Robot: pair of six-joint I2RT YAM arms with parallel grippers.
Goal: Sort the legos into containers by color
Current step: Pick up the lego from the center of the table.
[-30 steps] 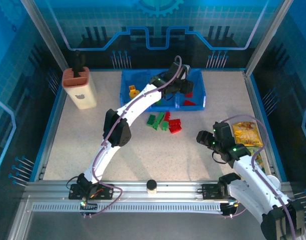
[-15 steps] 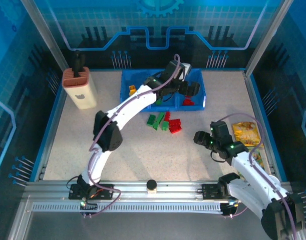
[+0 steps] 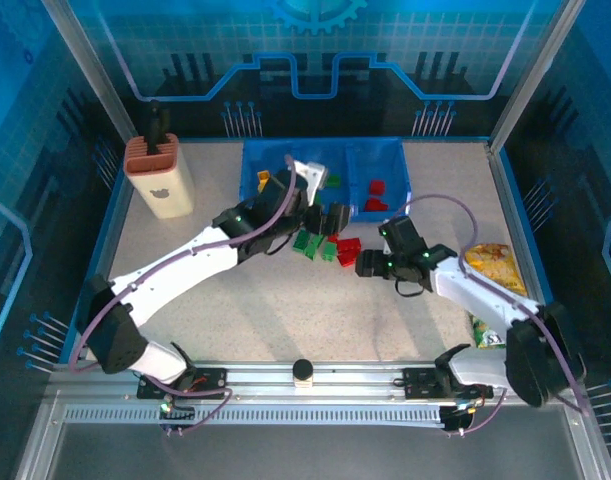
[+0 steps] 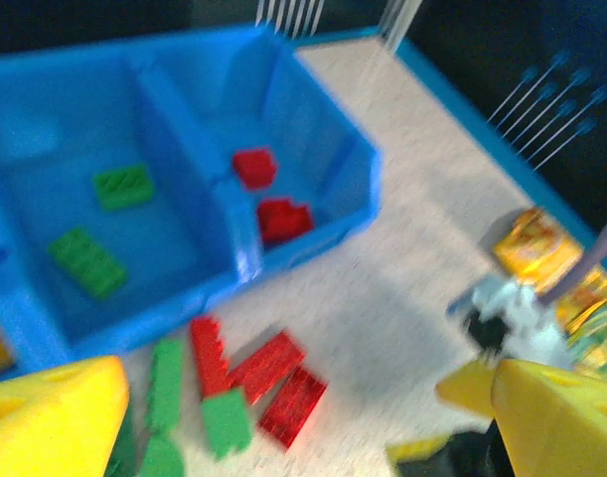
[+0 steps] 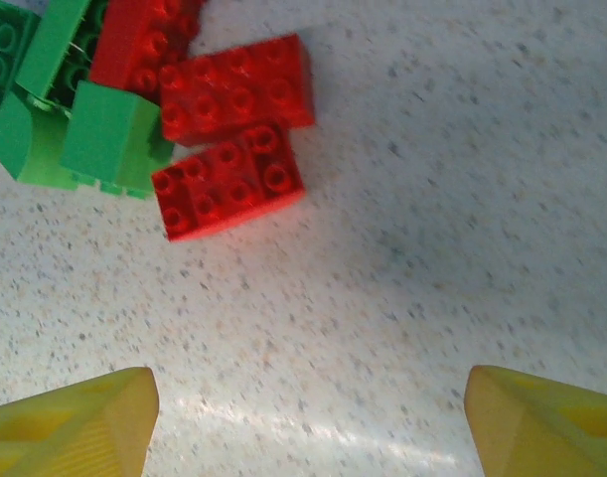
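Observation:
The blue three-compartment bin (image 3: 390,205) stands at the back of the table. It holds yellow legos (image 3: 266,183) on the left, green ones (image 4: 123,186) in the middle and red ones (image 4: 282,219) on the right. In front of it lies a loose pile of red bricks (image 3: 348,249) (image 5: 228,179) and green bricks (image 3: 305,241) (image 5: 104,139). My left gripper (image 3: 325,220) (image 4: 288,417) hovers open over the pile, holding nothing. My right gripper (image 3: 368,265) (image 5: 310,397) is open just right of the red bricks, with bare table between its fingers.
A cream holder (image 3: 162,180) with a rust-red top stands at the back left. Yellow snack bags (image 3: 495,266) (image 4: 546,248) lie at the right, under the right arm. A black knob (image 3: 303,371) sits on the front rail.
My left gripper has drawn back from over the bin's right compartment to above the pile. My right gripper has swung left from near the snack bags to beside the red bricks.

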